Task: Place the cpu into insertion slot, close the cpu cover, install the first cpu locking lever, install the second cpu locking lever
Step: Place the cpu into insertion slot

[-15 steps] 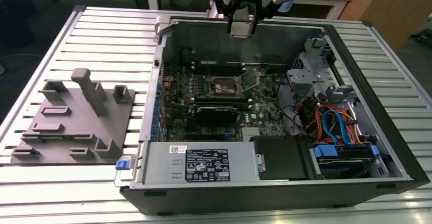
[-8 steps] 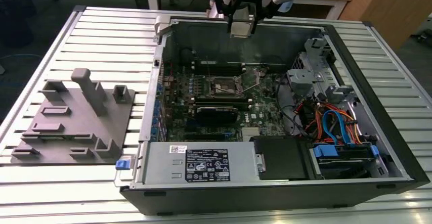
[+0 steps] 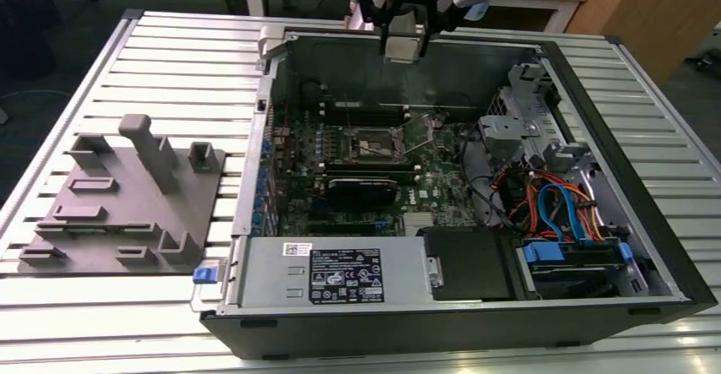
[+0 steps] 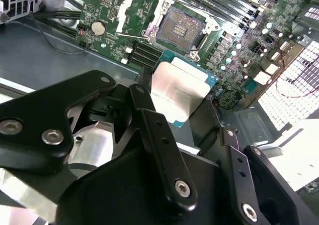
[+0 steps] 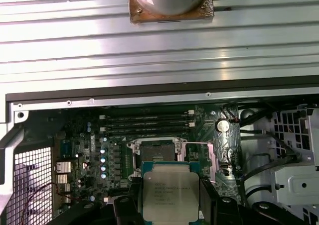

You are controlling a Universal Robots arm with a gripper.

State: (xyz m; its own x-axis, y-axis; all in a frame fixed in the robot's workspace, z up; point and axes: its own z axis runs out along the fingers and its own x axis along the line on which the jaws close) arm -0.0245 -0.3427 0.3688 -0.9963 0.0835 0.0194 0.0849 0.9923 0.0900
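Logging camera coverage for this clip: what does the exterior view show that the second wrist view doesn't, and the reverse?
Exterior view, not the second wrist view: the whole open computer case on the slatted table, the grey fixture block at the exterior view's left, the power supply, and blue and orange cables.
Second wrist view, not the exterior: a coin cell battery.
Both: the green motherboard and the insertion slot, open with no chip in it.

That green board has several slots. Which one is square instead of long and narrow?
The insertion slot with a dark centre and silvery metal rim, empty; the black slots beside it are long thin strips. The flat silvery-grey cpu hangs near it.
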